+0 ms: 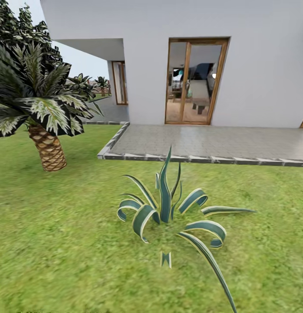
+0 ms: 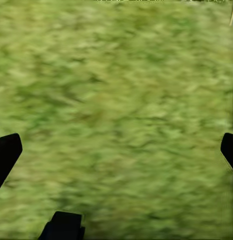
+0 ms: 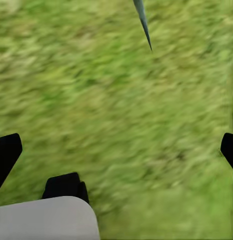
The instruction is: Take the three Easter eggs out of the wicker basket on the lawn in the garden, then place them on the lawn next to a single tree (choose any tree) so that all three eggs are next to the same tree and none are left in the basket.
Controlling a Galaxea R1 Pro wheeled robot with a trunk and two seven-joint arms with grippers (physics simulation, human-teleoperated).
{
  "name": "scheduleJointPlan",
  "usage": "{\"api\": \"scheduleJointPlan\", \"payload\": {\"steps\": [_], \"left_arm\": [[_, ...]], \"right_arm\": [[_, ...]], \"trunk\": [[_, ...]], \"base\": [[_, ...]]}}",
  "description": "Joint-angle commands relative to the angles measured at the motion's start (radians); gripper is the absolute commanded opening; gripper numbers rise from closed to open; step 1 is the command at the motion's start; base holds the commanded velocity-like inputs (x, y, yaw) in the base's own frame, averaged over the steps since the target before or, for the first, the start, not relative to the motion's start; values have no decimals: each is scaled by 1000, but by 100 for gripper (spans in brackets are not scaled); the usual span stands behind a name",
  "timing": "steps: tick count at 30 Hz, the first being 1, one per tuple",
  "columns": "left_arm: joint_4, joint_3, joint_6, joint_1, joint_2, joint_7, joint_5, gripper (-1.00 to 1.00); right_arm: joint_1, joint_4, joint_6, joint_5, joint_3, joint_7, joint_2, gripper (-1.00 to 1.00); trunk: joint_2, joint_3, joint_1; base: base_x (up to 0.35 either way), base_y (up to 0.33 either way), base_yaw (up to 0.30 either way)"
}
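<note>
the left gripper is seen in the left wrist view with its two dark fingertips set wide apart at the edges of the picture, nothing held between them and only the lawn below. the right gripper is seen in the right wrist view spread just as wide and likewise empty, its fingertips over blurred grass, with the pointed tip of a striped leaf reaching in from the far side and a pale grey rounded part of the robot at the near edge. in the head view the mottled green grass is spread across the whole near ground. a spiky agave plant with curling blue-green, cream-edged leaves is rooted in the grass near the middle. a short palm with a scaly trunk is stood at the far left. beyond the plant a grey paved patio with a stone kerb is laid against a white house wall, in which a wood-framed glass door is set; a dim room can be made out through the glass.
</note>
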Motion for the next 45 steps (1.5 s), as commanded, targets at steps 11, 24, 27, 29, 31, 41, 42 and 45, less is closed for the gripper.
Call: {"api": "scheduleJointPlan", "payload": {"steps": [11,24,27,29,31,41,42,45], "left_arm": [[1,2,-3,-1,-1,-1,8,100],[1,1,-3,0,-1,-1,8,100],[2,1,-3,-1,-1,-1,8,100],[1,1,-3,-1,-1,-1,8,100],[1,2,-3,-1,-1,-1,8,100],[1,2,-3,-1,-1,0,8,100],[1,2,-2,-1,-1,0,8,100],[2,2,-3,-1,-1,0,8,100]], "right_arm": [[-1,1,-3,0,-2,0,0,100],[-1,1,-3,0,-2,0,0,100],[-1,1,-3,0,-2,0,0,100],[-1,1,-3,0,-2,0,0,100],[-1,1,-3,0,-2,0,0,100],[-1,1,-5,0,-2,4,0,100],[-1,1,-5,0,-2,4,0,100],[-1,1,-5,0,-2,4,0,100]], "trunk": [[0,-1,0],[0,-1,0],[0,-1,0],[0,-1,0],[0,-1,0],[0,-1,0],[0,-1,0],[0,-1,0]], "base": [[113,-260,223],[1,-278,230],[0,-279,233],[0,-279,222],[0,-279,191],[70,-279,26],[125,-279,1],[127,-279,0]]}}
